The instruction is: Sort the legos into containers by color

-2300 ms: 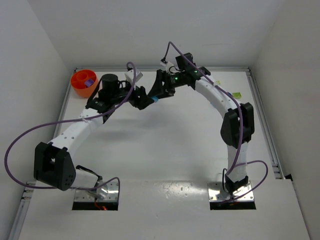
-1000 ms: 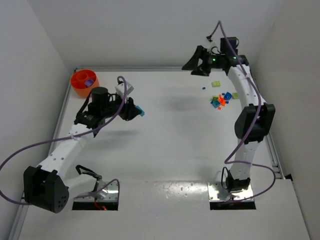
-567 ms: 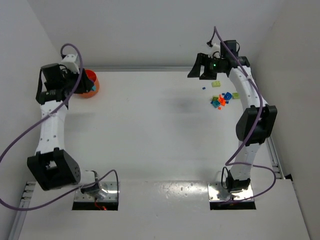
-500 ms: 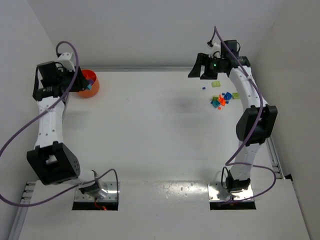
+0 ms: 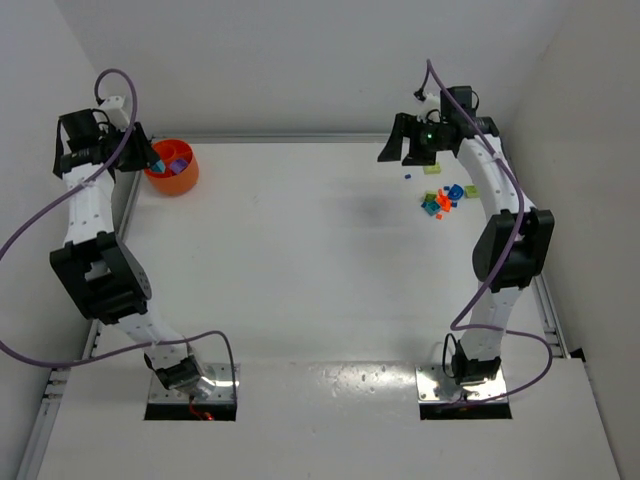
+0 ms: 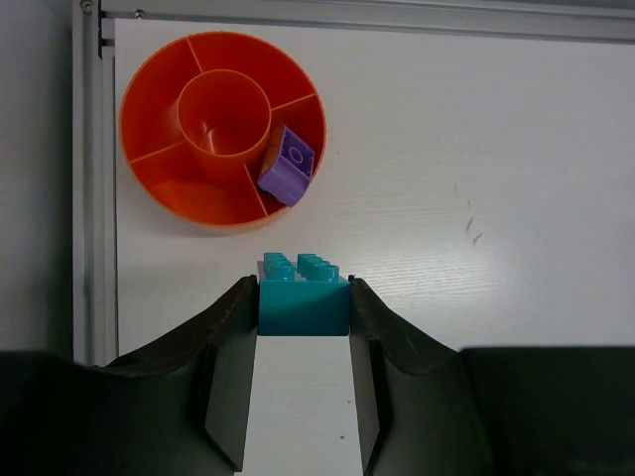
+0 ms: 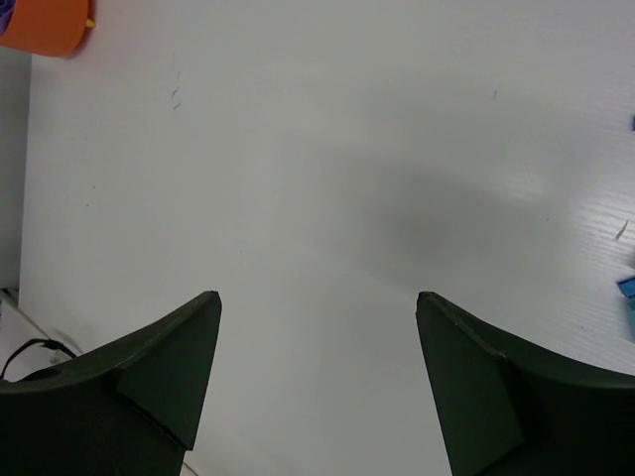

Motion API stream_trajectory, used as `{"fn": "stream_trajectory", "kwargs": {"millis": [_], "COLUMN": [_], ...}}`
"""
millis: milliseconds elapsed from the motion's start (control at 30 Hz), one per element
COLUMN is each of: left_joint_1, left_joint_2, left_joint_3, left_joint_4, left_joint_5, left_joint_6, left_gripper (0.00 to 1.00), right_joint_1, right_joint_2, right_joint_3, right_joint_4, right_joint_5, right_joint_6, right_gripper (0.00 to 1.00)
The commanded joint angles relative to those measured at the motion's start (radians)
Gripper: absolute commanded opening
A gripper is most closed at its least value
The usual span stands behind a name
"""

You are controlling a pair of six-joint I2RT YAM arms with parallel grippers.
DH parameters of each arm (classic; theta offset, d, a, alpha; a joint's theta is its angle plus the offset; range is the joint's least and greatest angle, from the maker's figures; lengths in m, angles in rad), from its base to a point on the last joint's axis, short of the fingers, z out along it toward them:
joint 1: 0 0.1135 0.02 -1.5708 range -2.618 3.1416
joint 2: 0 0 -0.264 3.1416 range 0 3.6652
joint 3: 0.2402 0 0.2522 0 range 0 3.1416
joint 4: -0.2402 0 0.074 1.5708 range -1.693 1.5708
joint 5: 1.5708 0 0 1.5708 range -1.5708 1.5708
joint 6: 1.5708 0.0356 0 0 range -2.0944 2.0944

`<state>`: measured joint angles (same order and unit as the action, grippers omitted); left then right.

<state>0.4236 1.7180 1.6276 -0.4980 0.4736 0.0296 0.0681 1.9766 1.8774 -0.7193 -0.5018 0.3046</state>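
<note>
**Status: left arm at the bowl with a brick, right arm spread above the table**

1. Left end effector. The left gripper [image 6: 303, 290] pinches a teal brick [image 6: 303, 305] between its two fingers [image 6: 230, 347], one against each side of the brick, studs facing the camera. In the overhead view this gripper sits at the upper left of the frame, against the left edge of the orange bowl [image 5: 178, 181].

2. Container. In the left wrist view the bowl fills the upper left of the frame. It has a round centre cup and an outer ring split by dividers. A purple brick [image 6: 288, 166] lies tilted in the ring section on the right side, leaning on the centre cup's wall. The other sections show only orange plastic. The teal brick appears just below the bowl's lower rim; it is held well above the table [image 5: 300, 260].

3. Right end effector. The right gripper [image 7: 317, 307] is spread wide, with nothing between its fingers and bare white surface showing between them. Overhead it sits at the upper right of the frame.

4. Remaining legos. A loose cluster [image 5: 441, 200] of blue, teal, orange and red bricks lies at the right of the overhead frame, near the right arm. A yellow-green brick [image 5: 432, 168] and a small blue piece [image 5: 407, 178] lie apart, just above it.
</note>
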Motion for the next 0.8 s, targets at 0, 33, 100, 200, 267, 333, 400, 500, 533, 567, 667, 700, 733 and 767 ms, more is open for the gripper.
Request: {"fn": "stream_trajectory", "kwargs": {"millis": [0,33,100,200,267,333,400,500,533,567,667,700,733,767], "left_joint_1": [0.010,0.010,0.010,0.010,0.020,0.020,0.029,0.029,0.029,0.029,0.029,0.029,0.029,0.029], "left_joint_2": [0.041,0.063,0.081,0.118,0.138,0.173,0.210,0.253,0.264,0.273,0.304,0.304,0.319,0.319], "left_joint_3": [0.064,0.074,0.074,0.084,0.098,0.121,0.147,0.175,0.193,0.205,0.225,0.225,0.235,0.235], "left_joint_4": [0.027,0.027,0.041,0.062,0.075,0.085,0.085,0.085,0.085,0.085,0.085,0.085,0.085,0.094], "left_joint_5": [0.011,0.011,0.030,0.030,0.030,0.030,0.030,0.030,0.030,0.030,0.030,0.030,0.030,0.030], "left_joint_6": [0.023,0.033,0.043,0.061,0.070,0.081,0.090,0.090,0.090,0.090,0.081,0.081,0.081,0.081], "left_gripper": [0.16,0.18,0.22,0.24,0.24,0.24,0.24,0.24,0.24,0.24,0.24,0.24,0.24,0.26], "right_joint_1": [-0.001,-0.001,-0.001,-0.001,-0.001,-0.001,-0.001,-0.001,-0.001,-0.001,0.009,0.009,0.009,0.009], "right_joint_2": [-0.047,-0.047,-0.047,-0.047,-0.047,-0.047,-0.047,-0.047,-0.047,-0.047,-0.036,-0.036,-0.036,-0.027], "right_joint_3": [0.000,0.000,0.000,0.000,0.000,0.000,0.000,0.000,0.000,0.000,0.000,0.000,0.000,0.000], "right_joint_4": [0.029,0.029,0.029,0.029,0.029,0.029,0.029,0.029,0.029,0.029,0.029,0.029,0.029,0.029], "right_joint_5": [-0.023,-0.023,-0.033,-0.043,-0.043,-0.043,-0.043,-0.043,-0.043,-0.043,-0.043,-0.043,-0.043,-0.043], "right_joint_6": [-0.018,-0.018,-0.018,-0.018,-0.018,-0.018,-0.027,-0.027,-0.027,-0.027,-0.027,-0.027,-0.027,-0.027], "right_gripper": [0.80,0.80,0.80,0.80,0.80,0.80,0.80,0.80,0.80,0.80,0.80,0.80,0.80,0.80]}}
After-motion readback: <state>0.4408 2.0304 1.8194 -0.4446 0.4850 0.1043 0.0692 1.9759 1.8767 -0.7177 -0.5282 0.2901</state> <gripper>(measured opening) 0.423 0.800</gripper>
